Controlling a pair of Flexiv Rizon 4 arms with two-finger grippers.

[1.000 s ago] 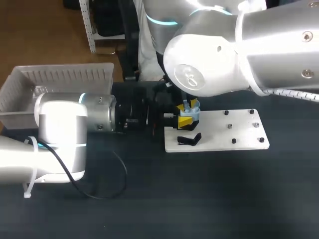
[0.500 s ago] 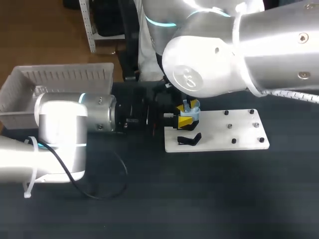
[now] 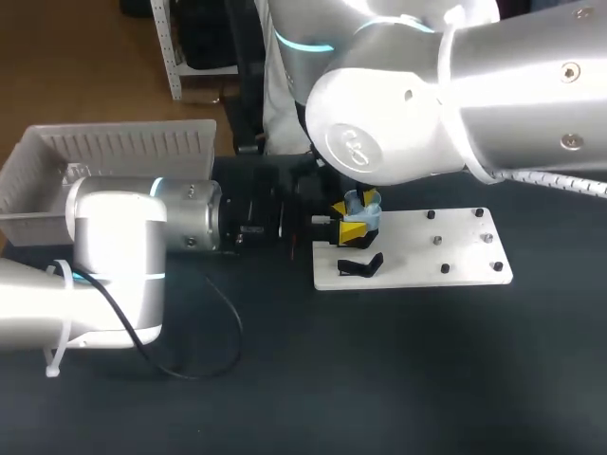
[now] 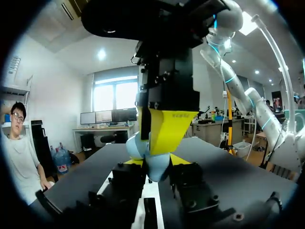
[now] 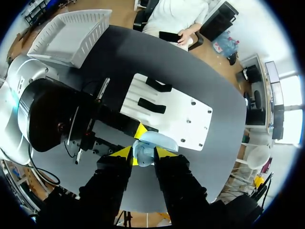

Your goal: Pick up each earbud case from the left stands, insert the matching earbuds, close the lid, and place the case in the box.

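A light blue earbud case (image 3: 368,216) hangs over the left end of the white plate (image 3: 446,248), and both grippers meet at it. My left gripper (image 3: 353,228) comes in level from the left and is shut on the case (image 4: 157,170) from two sides. My right gripper (image 3: 355,205) comes down from above. In the right wrist view its yellow tips stand open on either side of the case (image 5: 155,142), with the gripper (image 5: 143,153) close around it. Two black stands (image 5: 157,86) sit on the plate beyond; both show in the head view, one partly hidden under the left gripper.
A white slatted box (image 3: 114,152) stands at the back left of the dark table. Several small black pegs (image 3: 444,268) dot the right half of the plate. A thin black cable (image 3: 223,327) loops across the table under my left arm.
My right arm has come down slightly above the case. Its fingers have spread a little. The left gripper and the case have kept still.
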